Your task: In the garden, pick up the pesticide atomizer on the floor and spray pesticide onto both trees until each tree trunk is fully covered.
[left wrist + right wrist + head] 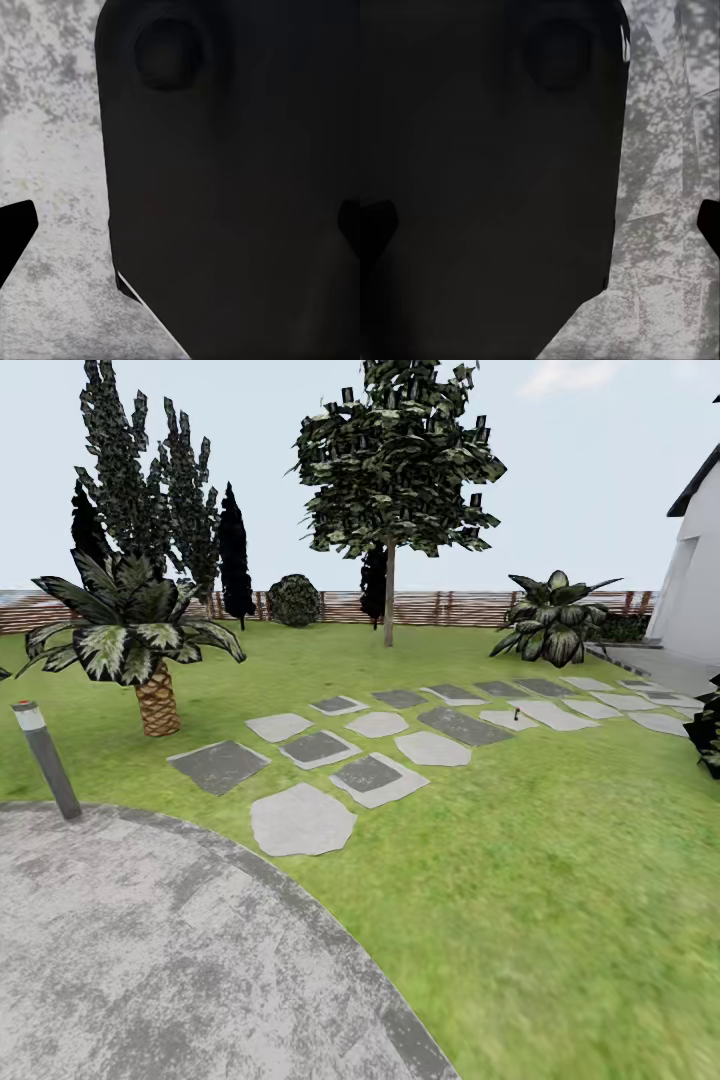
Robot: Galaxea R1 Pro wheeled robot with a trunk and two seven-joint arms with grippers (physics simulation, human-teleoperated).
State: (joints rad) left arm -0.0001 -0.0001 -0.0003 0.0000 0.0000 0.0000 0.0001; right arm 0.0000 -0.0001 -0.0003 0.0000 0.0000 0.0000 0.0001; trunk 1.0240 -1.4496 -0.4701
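No writing or brand can be read anywhere in these views; the garden lawn (pixel 560 880) spreads green ahead, closed at its far edge by a brown slatted fence (pixel 440 607), with a white house wall (pixel 695 580) at the right edge; a trail of grey stepping stones (pixel 300 820) runs across the grass toward the house; the pesticide atomizer (pixel 516 712) stands as a tiny dark upright sliver on a pale stone far along that trail, well apart from the robot; one tall tree (pixel 390 460) rises near the fence, its thin-looking trunk (pixel 389 600) bare and straight; a short palm (pixel 135 630) and a grey post lamp (pixel 45 758) with a red top stand near the left edge, the lamp just beside a round grey paved area (pixel 150 960); in the wrist views a dark robot part hides most of each picture above mottled grey paving (pixel 52 150); dark finger tips show at the edges of both, so each gripper seems spread apart and holds nothing.
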